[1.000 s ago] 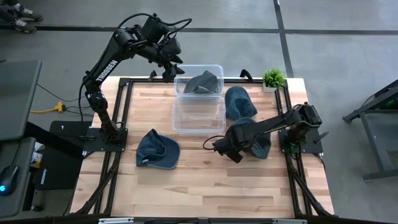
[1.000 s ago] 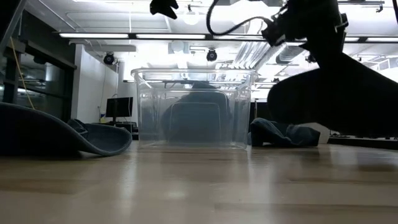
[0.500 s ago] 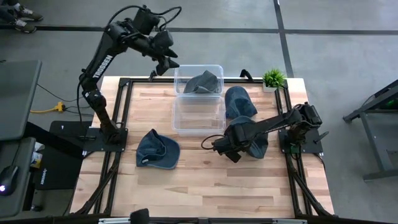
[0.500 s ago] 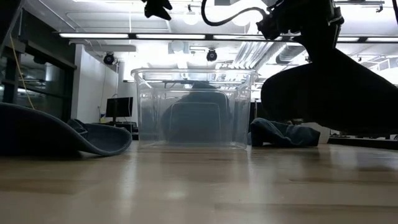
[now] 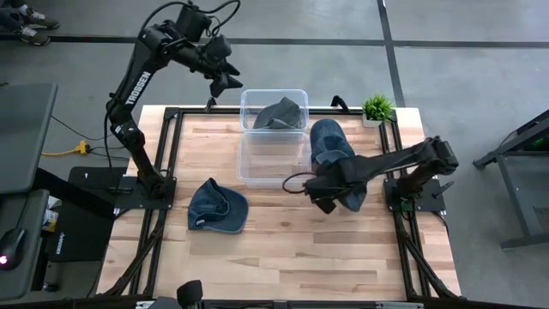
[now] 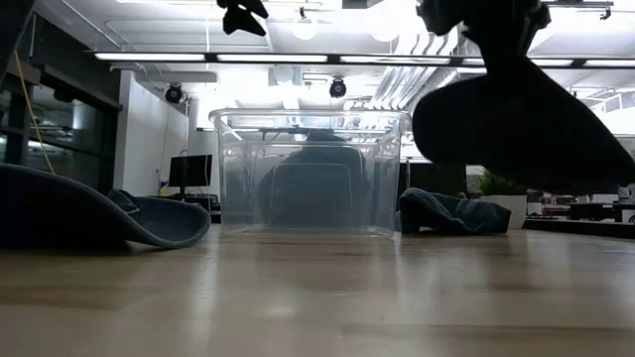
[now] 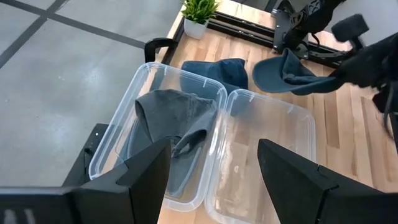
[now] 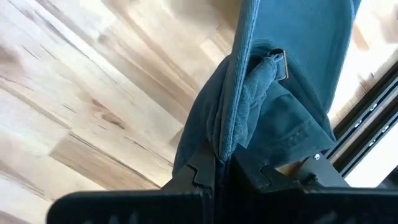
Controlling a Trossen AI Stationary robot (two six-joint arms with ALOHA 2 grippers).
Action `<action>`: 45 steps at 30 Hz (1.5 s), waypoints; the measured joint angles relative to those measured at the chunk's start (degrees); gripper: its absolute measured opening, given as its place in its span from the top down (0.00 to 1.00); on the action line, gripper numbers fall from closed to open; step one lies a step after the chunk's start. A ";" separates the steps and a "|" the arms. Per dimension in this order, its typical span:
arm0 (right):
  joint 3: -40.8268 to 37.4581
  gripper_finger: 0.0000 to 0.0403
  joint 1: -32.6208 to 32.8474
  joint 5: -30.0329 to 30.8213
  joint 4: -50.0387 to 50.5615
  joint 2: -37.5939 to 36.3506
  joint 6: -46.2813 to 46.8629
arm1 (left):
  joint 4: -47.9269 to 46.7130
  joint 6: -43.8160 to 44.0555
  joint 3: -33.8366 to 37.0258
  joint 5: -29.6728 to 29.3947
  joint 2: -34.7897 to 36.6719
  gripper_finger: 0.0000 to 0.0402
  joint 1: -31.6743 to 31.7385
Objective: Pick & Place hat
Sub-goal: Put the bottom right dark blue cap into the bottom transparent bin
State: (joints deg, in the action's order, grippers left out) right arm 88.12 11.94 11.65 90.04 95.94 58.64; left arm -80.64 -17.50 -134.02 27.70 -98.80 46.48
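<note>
- Right gripper [image 5: 319, 196] clamped on the edge of a blue denim cap [image 5: 347, 184], fingers pressed together on a fold of cloth; cap lifted clear of the wooden table [image 5: 283, 249], just beside the nearer clear bin [image 5: 273, 160], on the side facing the potted plant [image 5: 376, 109].
- Thin pinch on limp fabric: likely to slip out on a quick swing, dropping the cap onto the table short of the nearer clear bin.
- Hanging crown and brim below the fingers: risk of catching the wall of the nearer clear bin on the way over, dragging or tipping the light plastic.
- Second blue cap [image 5: 329, 140] lying on the table just beside the nearer clear bin, close under the raised arm: could be brushed and pushed along by a low pass.
- Left gripper [image 5: 221, 83] hovering above the corner of the farther clear bin [image 5: 273, 112], fingers [image 7: 146, 168] spread apart and empty; a gray cap [image 7: 174, 121] already inside that bin.
- Both arms still apart if the left one descends now: collision unlikely.
- Third blue cap [image 5: 216, 206] resting on the table close to the nearer clear bin, toward the left arm's base; no threat there.
- Release too high above the nearer clear bin: cap may drape over the rim rather than fall inside.
</note>
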 joint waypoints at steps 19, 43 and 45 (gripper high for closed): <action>1.16 0.97 -5.34 11.98 0.10 -9.38 -13.24 | -0.05 2.87 0.00 -0.24 0.00 0.41 0.00; 26.73 0.97 -13.49 25.15 -0.04 2.32 -61.30 | 1.16 10.33 -0.01 -13.33 0.00 0.41 0.01; 27.21 0.97 -13.32 25.13 0.03 4.41 -64.76 | 0.59 10.34 -0.02 -13.36 0.00 0.41 0.02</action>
State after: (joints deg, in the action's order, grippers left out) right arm 115.32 -1.38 36.78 90.07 100.35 -6.12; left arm -80.05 -7.16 -134.04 14.35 -98.80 46.50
